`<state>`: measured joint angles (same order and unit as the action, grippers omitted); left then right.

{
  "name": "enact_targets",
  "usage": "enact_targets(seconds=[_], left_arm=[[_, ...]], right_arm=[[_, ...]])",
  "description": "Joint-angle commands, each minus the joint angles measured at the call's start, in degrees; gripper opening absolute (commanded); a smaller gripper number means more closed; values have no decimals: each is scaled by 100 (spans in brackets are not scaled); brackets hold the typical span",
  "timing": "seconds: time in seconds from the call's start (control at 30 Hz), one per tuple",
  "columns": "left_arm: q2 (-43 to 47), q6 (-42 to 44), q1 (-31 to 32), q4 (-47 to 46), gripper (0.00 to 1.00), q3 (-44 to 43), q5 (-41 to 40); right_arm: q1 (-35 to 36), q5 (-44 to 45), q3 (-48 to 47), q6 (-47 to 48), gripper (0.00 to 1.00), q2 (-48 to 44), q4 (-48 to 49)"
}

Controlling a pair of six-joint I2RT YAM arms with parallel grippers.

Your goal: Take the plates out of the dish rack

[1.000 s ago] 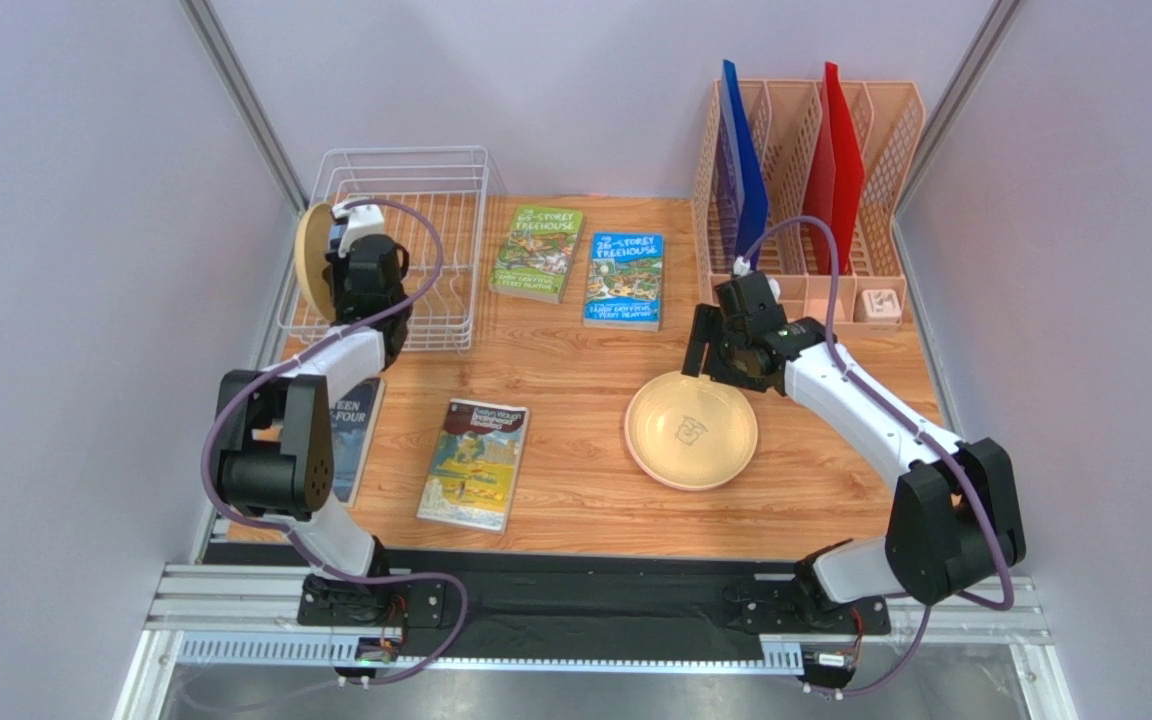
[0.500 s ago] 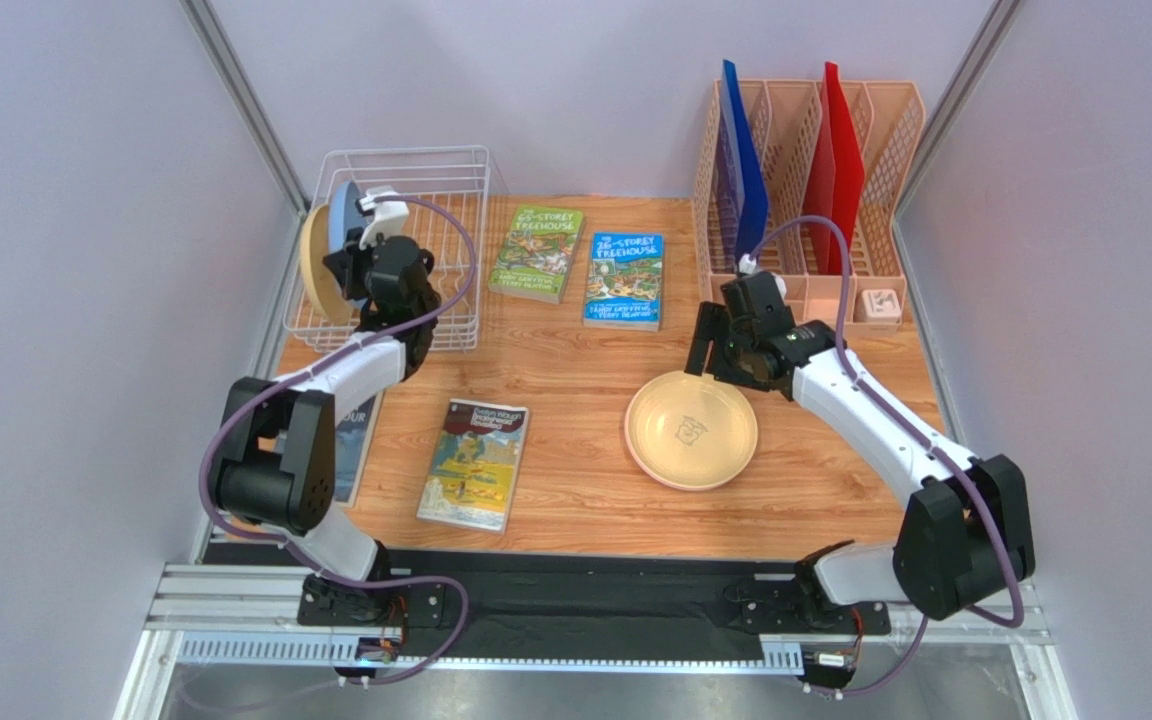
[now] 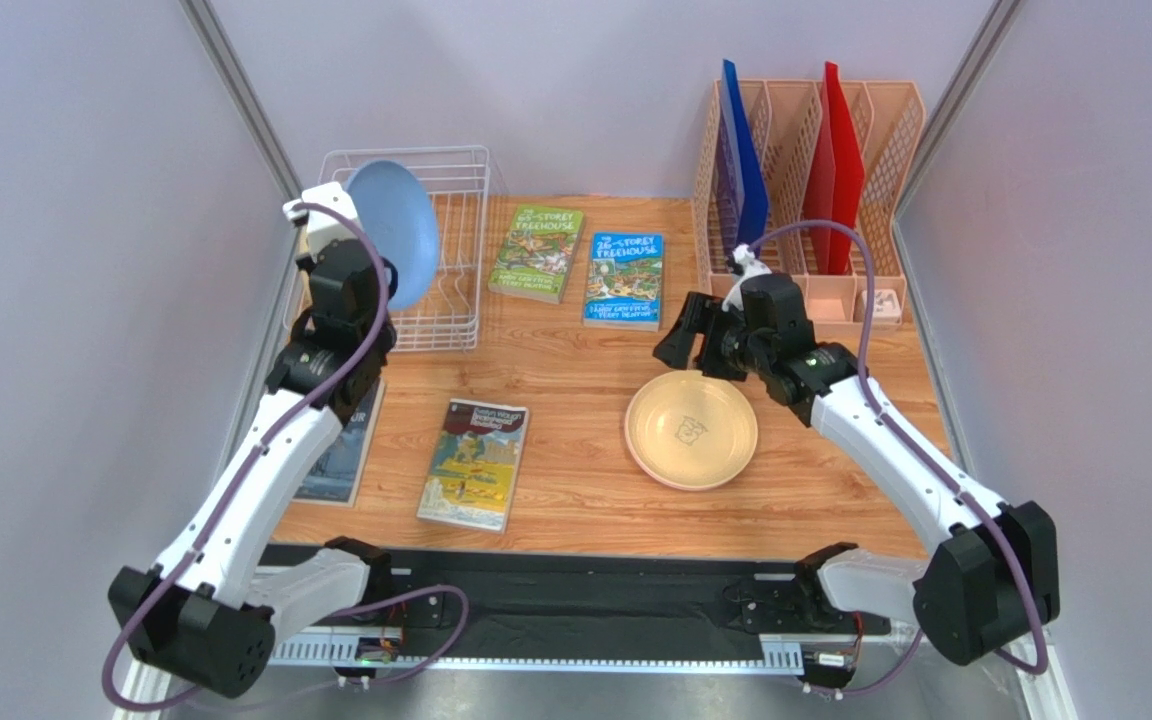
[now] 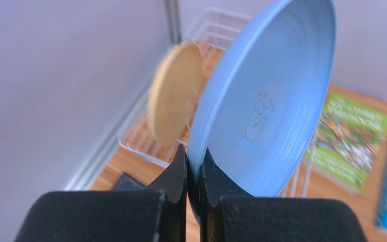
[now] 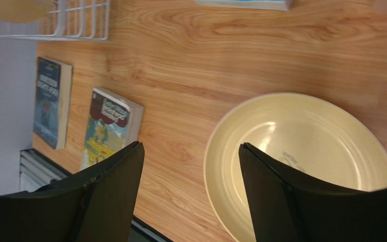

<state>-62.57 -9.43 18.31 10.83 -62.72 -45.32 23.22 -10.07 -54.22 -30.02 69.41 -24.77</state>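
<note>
My left gripper (image 3: 358,261) (image 4: 194,152) is shut on the rim of the light blue plate (image 3: 394,233) (image 4: 271,101). It holds the plate on edge, lifted above the white wire dish rack (image 3: 455,192) (image 4: 130,132). A cream-tan plate (image 4: 174,101) stands upright in the rack behind it; my arm hides this plate in the top view. Another cream plate (image 3: 692,429) (image 5: 306,151) lies flat on the table. My right gripper (image 3: 683,342) (image 5: 190,151) hovers open over that plate's back rim, holding nothing.
Two books (image 3: 537,252) (image 3: 626,279) lie beside the rack. Another book (image 3: 474,462) lies mid-table and a dark one (image 3: 342,447) under my left arm. A peach file organiser (image 3: 815,165) with blue and red folders stands at the back right.
My left arm has risen and lifted the blue plate up out of the rack, leaving the tan plate there. The right gripper drifted slightly left, still open.
</note>
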Motion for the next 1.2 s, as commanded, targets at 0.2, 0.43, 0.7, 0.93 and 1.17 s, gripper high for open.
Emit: enact_targets(seconds=[0.2,0.43,0.7,0.93,1.17], left_arm=[[675,-1842,6,1009,0,893,3080],[676,-2089,6,728,0,1042,4013],[816,-2221,-2,323,0,1262,4505],[816,-2308,-327,-28,0,1437,5103],[913,-1984,-907,-511,45,1877,5893]], right_arm=[[613,-1366,-1107,-179,74,1741,2178],[929,-1867,-1793,-487,73,2788,2960],[991,-1920,-2084,-689,55,3290,3145],[1000,-1666,-1760,-540,0,3123,3058],[816,143,-900,-145,0,1841,1618]])
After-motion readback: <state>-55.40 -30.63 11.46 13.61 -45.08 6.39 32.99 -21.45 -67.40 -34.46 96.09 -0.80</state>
